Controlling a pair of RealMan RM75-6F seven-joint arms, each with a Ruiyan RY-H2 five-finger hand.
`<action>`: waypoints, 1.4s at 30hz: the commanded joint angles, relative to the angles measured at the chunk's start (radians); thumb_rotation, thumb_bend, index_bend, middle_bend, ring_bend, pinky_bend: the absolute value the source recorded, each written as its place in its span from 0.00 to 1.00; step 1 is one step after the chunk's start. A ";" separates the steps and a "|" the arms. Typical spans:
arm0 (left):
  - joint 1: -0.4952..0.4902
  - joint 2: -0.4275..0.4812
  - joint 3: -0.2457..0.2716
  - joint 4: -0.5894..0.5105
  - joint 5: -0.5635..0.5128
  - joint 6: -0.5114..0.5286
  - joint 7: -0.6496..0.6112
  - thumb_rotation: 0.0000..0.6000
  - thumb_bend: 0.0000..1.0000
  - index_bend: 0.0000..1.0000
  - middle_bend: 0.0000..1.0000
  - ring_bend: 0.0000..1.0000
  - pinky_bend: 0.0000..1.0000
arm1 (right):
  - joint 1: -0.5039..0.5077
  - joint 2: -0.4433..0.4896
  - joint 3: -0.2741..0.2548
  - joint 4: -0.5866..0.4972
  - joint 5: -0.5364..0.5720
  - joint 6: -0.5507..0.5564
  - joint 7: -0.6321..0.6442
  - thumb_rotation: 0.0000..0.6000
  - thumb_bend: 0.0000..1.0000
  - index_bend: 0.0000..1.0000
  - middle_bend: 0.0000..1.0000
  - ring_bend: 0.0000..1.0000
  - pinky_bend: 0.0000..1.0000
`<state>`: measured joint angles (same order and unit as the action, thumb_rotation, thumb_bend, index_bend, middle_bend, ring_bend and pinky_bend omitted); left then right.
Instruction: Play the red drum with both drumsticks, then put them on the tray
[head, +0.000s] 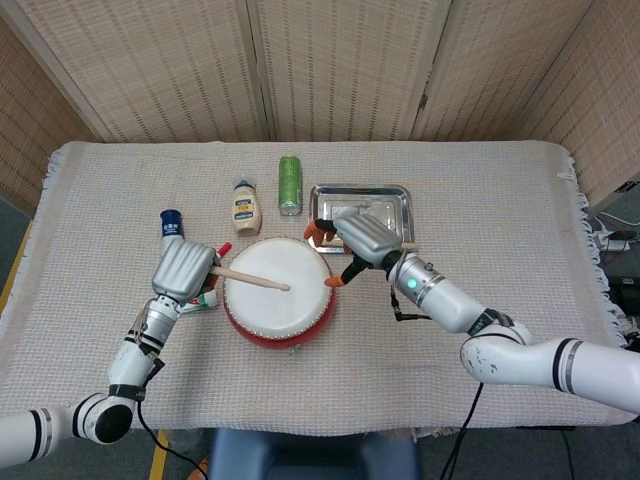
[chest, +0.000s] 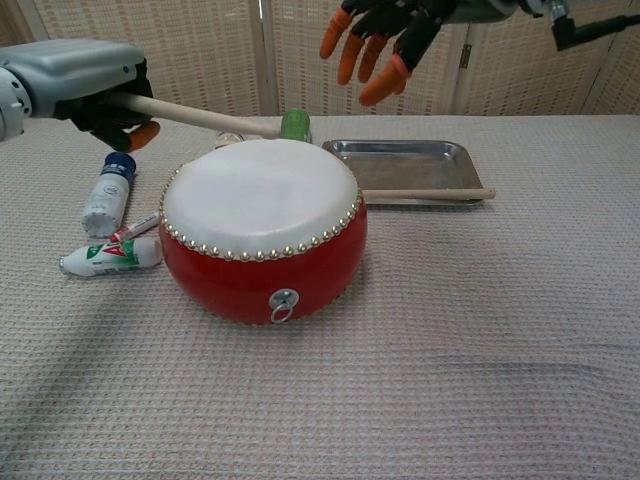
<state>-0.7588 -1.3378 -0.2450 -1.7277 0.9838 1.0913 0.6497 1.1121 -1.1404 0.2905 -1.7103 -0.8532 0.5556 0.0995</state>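
Note:
The red drum (head: 278, 300) (chest: 262, 242) with a white skin stands at the table's middle front. My left hand (head: 183, 268) (chest: 85, 82) grips a wooden drumstick (head: 253, 279) (chest: 205, 117) whose tip is over the drumhead. My right hand (head: 357, 239) (chest: 386, 30) hovers open above the drum's right side, fingers spread, holding nothing. A second drumstick (chest: 428, 193) lies across the front rim of the metal tray (head: 380, 205) (chest: 400, 160); in the head view the right hand hides most of it.
A green can (head: 290, 184) and a mayonnaise bottle (head: 245, 207) lie behind the drum. A blue-capped bottle (chest: 106, 194), a red marker (chest: 133, 227) and a white tube (chest: 110, 256) lie left of it. The woven cloth (head: 520, 220) covers the table.

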 joint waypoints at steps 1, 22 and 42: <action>-0.032 -0.012 0.003 -0.046 -0.077 0.038 0.110 1.00 0.56 1.00 1.00 1.00 1.00 | 0.100 -0.098 -0.042 0.020 0.141 0.038 -0.102 1.00 0.06 0.31 0.34 0.31 0.49; -0.126 -0.060 -0.007 -0.078 -0.234 0.115 0.247 1.00 0.57 1.00 1.00 1.00 1.00 | 0.286 -0.283 -0.058 0.123 0.461 0.146 -0.278 1.00 0.06 0.43 0.41 0.35 0.51; -0.164 -0.102 0.011 -0.060 -0.256 0.165 0.269 1.00 0.56 0.94 1.00 1.00 1.00 | 0.314 -0.374 -0.016 0.138 0.548 0.243 -0.342 1.00 0.54 0.68 0.62 0.54 0.66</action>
<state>-0.9223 -1.4402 -0.2353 -1.7876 0.7274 1.2557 0.9195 1.4268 -1.5132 0.2736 -1.5716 -0.3064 0.7981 -0.2423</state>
